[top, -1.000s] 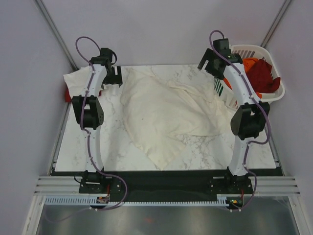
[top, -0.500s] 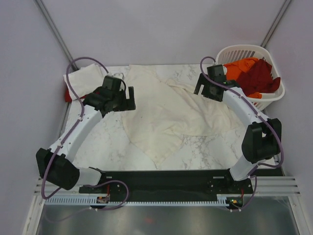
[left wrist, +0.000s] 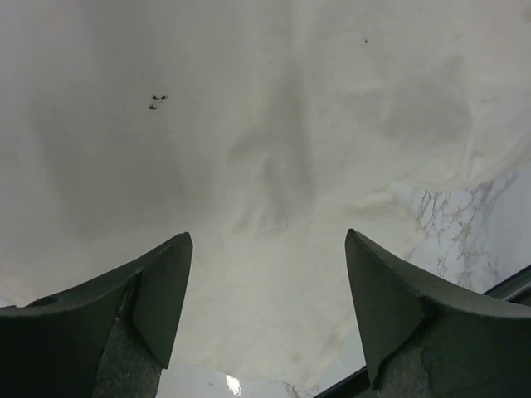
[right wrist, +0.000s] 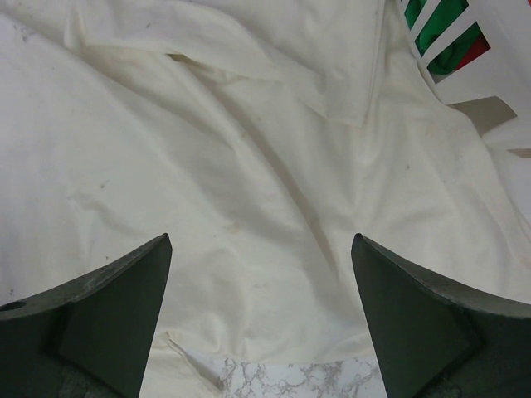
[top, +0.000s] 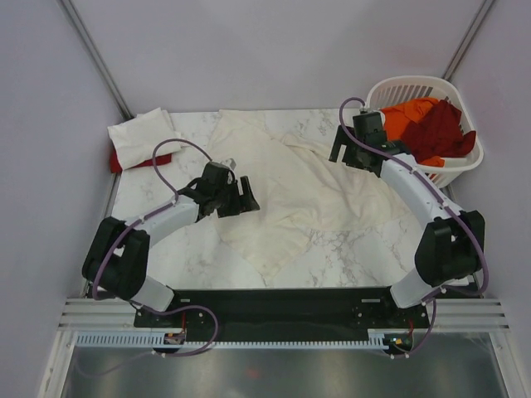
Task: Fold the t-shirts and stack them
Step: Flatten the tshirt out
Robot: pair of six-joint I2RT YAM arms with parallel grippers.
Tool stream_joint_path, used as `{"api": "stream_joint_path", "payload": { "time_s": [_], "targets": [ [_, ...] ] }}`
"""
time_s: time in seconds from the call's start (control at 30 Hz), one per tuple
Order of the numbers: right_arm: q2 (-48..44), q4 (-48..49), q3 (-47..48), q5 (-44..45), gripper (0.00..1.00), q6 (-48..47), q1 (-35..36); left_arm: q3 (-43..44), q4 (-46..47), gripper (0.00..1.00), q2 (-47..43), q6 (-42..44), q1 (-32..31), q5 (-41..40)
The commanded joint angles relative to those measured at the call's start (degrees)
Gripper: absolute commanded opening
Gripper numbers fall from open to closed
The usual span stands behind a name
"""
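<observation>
two grippers hang over one large cream-white shirt [top: 307, 195], which lies spread and rumpled across the middle of the marble table [top: 166, 240], its lower corner pointing toward the bottom edge of the overhead view.

the left gripper [top: 243, 196] sits left of centre, over the shirt's left border. in its wrist view the two dark fingers stand wide apart with only wrinkled cream cloth showing between them. nothing is pinched, and whether the tips touch the fabric cannot be told. bare marble and the table's dark edge show at the lower right of that view.

the right gripper [top: 342, 152] is in the upper right part of the overhead view, above the shirt's far right portion and near the laundry basket [top: 415, 83]. its jaws are spread as wide as they go and hold nothing. creased cloth with a folded flap fills its wrist view, and the basket's white slats cut in at the upper right corner.

a folded cream-white shirt [top: 141, 137] lies at the table's upper left corner, on top of a red shirt [top: 120, 162] that shows only as a strip at its lower edge. an orange shirt [top: 406, 116] and a dark maroon shirt [top: 440, 128] are heaped inside the basket at the upper right.
</observation>
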Motion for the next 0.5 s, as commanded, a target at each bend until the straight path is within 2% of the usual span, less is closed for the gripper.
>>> {"api": "stream_joint_path", "payload": {
  "time_s": [0.0,0.17,0.33,0.37,0.4,0.47],
  "targets": [
    [-2.84,1.51,-1.07,0.57,0.98,-1.76,0.02,0.34,6.67,0.81,5.47,-5.12,0.27,0.34],
    [-3.46,1.51,-1.51,0.83,0.98,-2.29,-0.07,-6.50,3.68,0.80,0.05,-7.85,1.41,-3.35],
    [-2.41,1.51,-0.72,0.66,0.98,-2.37,-0.07,-8.28,2.70,0.81,-6.80,-7.77,5.88,-5.03],
    [-2.41,1.51,-0.63,0.83,0.98,-2.38,-0.15,-9.15,-2.26,0.81,-8.91,-8.03,8.76,-7.55],
    [-2.06,1.51,-0.54,1.01,0.98,-2.55,-0.15,-9.85,-9.35,0.82,-11.10,-8.03,10.97,-5.40],
    [-1.79,1.51,-0.63,1.10,0.98,-2.90,-0.15,-11.78,-11.69,0.82,-19.59,-7.16,15.19,-2.06]
  ]
}}
